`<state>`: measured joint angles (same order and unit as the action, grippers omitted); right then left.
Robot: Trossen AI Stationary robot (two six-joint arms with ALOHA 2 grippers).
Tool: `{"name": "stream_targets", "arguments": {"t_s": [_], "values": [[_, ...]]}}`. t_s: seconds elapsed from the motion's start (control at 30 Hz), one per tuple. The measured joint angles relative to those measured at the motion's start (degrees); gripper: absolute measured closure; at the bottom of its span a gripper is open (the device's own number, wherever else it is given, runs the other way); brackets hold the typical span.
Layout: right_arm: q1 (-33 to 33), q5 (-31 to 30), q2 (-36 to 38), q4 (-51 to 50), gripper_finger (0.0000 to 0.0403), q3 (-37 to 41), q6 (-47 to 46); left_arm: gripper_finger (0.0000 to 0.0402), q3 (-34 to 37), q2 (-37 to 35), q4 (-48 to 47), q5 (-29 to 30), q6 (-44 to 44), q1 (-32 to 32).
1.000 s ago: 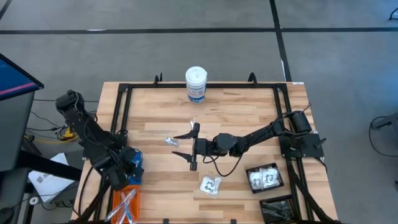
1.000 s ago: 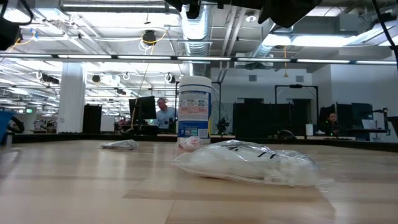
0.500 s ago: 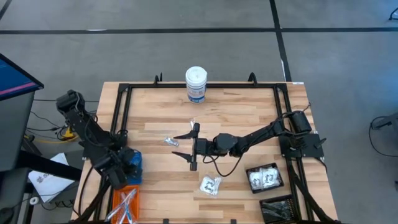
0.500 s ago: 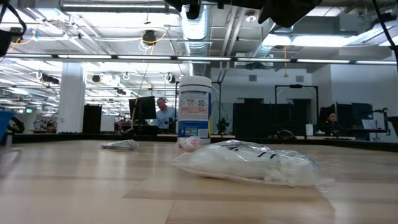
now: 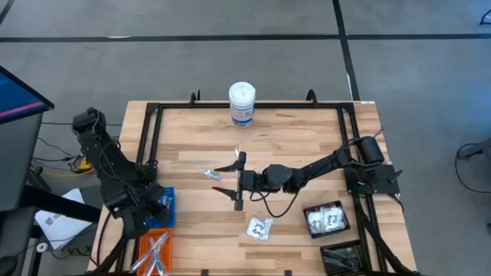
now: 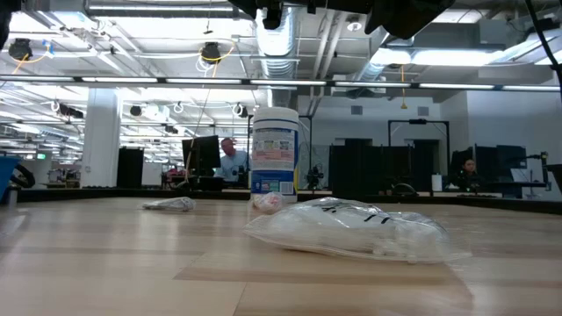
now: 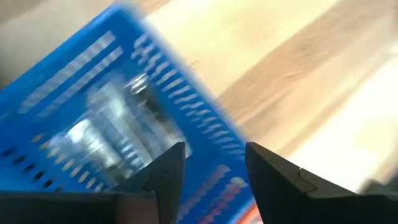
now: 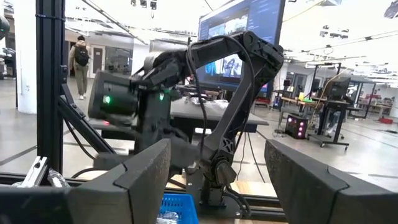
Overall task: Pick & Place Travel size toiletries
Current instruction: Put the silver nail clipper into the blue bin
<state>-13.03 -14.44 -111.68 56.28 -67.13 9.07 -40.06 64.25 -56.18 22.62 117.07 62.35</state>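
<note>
Now that the left gripper [image 7: 208, 165] has parted its fingers above the blue bin [image 5: 163, 207], where a second ago it sat lower over the same bin, we judge a drop has just been made: the left wrist view shows nothing between the dark fingers, and silver-blue tubes [image 7: 112, 127] lie inside the bin below. The left arm has also lifted slightly in the high view. We read this as one item delivered, with the arm free for another fetch.

The right gripper [image 5: 234, 179] has not moved across the three high views; it hangs at mid-table, fingers spread wide and empty, beside a small packet [image 5: 211, 175].

Containers:
- blue bin, left table edge: silver-blue tubes, count unclear
- orange bin [image 5: 153, 251], just in front of the blue one: thin white sticks
- black bin [image 5: 327, 219], right side: clear packets with white contents
- second black bin [image 5: 341, 258], at the front right corner: dark pieces, hard to resolve

Still loose on the table: the small packet, a clear crinkly packet [image 5: 259, 227] nearer the front (large in the low view [image 6: 351, 230]), and a small pale item [image 5: 237, 152] towards the white canister [image 5: 242, 103]. We judge the sort well along but unfinished
</note>
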Motion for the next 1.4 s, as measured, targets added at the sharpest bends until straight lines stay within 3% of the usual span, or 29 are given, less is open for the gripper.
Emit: {"name": "stream_targets", "arguments": {"t_s": [0.3,0.47,0.57,0.87,1.13,1.3,1.4], "values": [[0.0,0.0,0.0,-0.1,0.0148,0.0,-0.1,0.0242,-2.8,-5.2,3.6,20.5,-22.5,-2.8],[0.0,0.0,0.0,-0.6,0.0148,0.0,-0.1,0.0237,-2.8,-7.1,11.8,32.5,-37.7,-5.7],[0.0,0.0,0.0,-1.3,0.0148,0.0,-1.1,0.0236,-2.4,-6.9,19.8,35.0,-46.1,-7.9],[0.0,0.0,0.0,-3.5,0.0148,0.0,-3.1,0.0237,3.6,-1.4,47.4,21.8,-76.7,-19.6],[-0.1,0.0,0.0,-4.2,0.0148,0.0,-4.3,0.025,4.3,2.6,48.4,6.6,-89.6,-34.3],[-0.1,0.0,0.0,-4.9,0.0148,0.0,-4.6,0.0263,4.3,5.3,48.6,2.1,-107.9,-42.5],[-0.1,0.0,0.0,-5.2,0.0148,0.0,-4.6,0.0272,4.3,7.5,48.5,-2.9,-113.9,-46.6]]}}
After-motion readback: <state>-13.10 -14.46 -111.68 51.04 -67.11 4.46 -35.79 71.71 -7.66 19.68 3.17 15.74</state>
